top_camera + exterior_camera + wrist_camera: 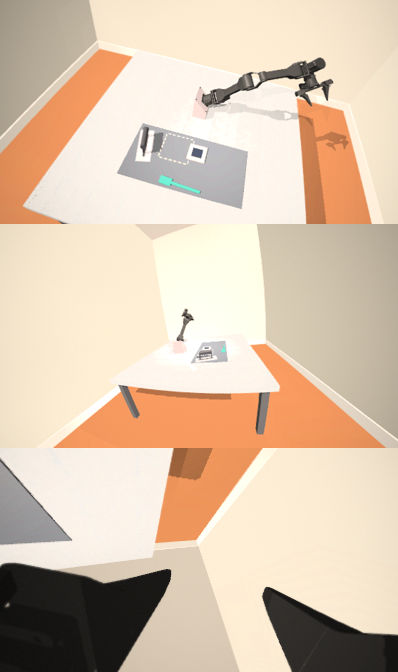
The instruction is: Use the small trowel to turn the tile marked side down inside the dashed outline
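The white tile (197, 153) (205, 348) lies on the grey mat (228, 178) (218, 357) with its dark blue marked side up. It overlaps the right edge of the dashed outline (166, 139). The teal trowel (178, 185) (223, 349) lies flat on the mat near its front edge. My gripper (317, 93) (189, 317) (216, 582) is open and empty. It hangs high in the air past the table's right edge, far from the mat. The wrist view shows only the fingers, a mat corner (25, 518), table, floor and walls.
A dark cylinder (144, 138) lies on a white card (144, 155) at the mat's left end. A pink block (200, 103) (178, 347) stands at the arm's base. The white table (107, 118) (200, 374) ends well to the right of the mat.
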You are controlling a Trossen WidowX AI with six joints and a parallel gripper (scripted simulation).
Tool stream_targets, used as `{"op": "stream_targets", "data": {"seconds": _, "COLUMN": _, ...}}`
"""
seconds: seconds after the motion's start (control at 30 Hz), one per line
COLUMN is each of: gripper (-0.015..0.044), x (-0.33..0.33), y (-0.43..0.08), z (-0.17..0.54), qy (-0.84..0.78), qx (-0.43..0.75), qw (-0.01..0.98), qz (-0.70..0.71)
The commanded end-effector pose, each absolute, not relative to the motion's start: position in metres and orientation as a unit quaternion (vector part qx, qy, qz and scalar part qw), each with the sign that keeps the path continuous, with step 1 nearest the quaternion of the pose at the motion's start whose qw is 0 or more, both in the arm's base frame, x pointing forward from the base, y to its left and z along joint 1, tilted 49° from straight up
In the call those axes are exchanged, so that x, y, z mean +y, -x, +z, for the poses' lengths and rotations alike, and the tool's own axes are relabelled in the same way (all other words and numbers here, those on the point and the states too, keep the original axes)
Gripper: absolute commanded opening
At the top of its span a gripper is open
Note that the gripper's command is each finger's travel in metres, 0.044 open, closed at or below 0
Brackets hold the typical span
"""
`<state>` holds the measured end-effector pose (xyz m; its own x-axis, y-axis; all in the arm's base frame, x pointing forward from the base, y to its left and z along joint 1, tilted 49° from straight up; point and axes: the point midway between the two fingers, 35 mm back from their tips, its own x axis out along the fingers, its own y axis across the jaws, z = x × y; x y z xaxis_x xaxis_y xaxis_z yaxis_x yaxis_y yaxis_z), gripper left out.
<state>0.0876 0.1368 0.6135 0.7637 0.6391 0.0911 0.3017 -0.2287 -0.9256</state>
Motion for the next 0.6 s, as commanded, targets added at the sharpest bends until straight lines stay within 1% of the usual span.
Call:
{"op": "stream_targets", "data": {"seconds": 0.0, "gripper": 0.0374, "x": 0.1368, "y": -0.0876, "z": 0.6135, "qy": 0.768, "qx": -0.306, "qw": 0.54, "qz": 0.156}}
{"op": "stream_targets", "data": {"seconds": 0.33, "gripper": 0.0111, "x": 0.1367, "y": -0.0876, "z": 0.6135, "qy": 0.768, "qx": -0.306, "qw": 0.54, "qz": 0.156}}
{"op": "stream_targets", "data": {"seconds": 0.37, "gripper": 0.01, "x": 0.1367, "y": -0.0876, "z": 0.6135, "qy": 0.768, "qx": -0.306, "qw": 0.54, "qz": 0.156}}
{"op": "stream_targets", "data": {"seconds": 0.57, "gripper": 0.01, "x": 0.1366, "y": -0.0877, "z": 0.6135, "qy": 0.768, "qx": -0.306, "qw": 0.54, "qz": 0.156}}
